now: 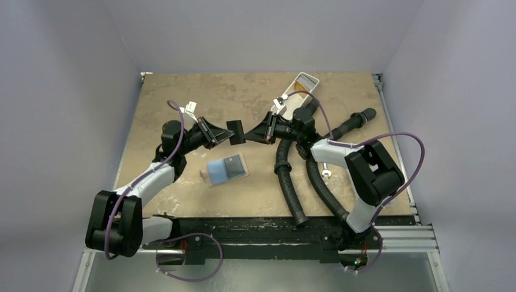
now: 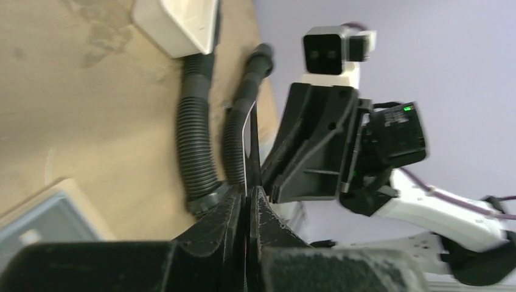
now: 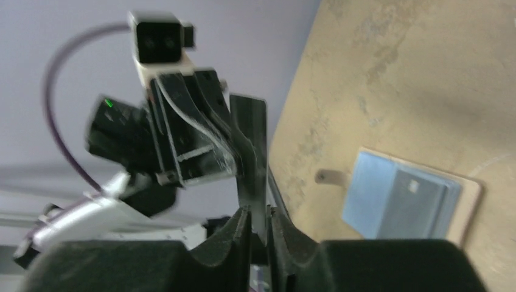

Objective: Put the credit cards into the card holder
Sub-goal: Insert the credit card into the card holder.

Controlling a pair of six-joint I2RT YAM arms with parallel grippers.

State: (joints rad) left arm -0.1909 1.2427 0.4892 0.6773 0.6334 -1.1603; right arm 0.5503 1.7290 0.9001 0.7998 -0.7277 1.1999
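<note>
left gripper [image 2: 246, 210]: clenched on one long edge of the black card [image 1: 235, 132], card seen edge-on between its fingers.
right gripper [image 3: 258, 220]: letting go of the opposite edge of the same card, facing the left gripper.
black card: thin, dark, plain rectangle, held in the air between both arms, above the table [image 1: 182, 97] and clear of it.
card holder [image 1: 227, 170]: tan, open flat on the table just near of the grippers; small snap tab [image 3: 331, 177] sticks out from one side.
light blue card [image 3: 368, 204]: lies on one leaf of the holder; whether tucked in a pocket, cannot tell.
white tray [image 1: 302, 85]: far edge.
black ribbed hoses [image 1: 292, 188]: right of the holder.
</note>
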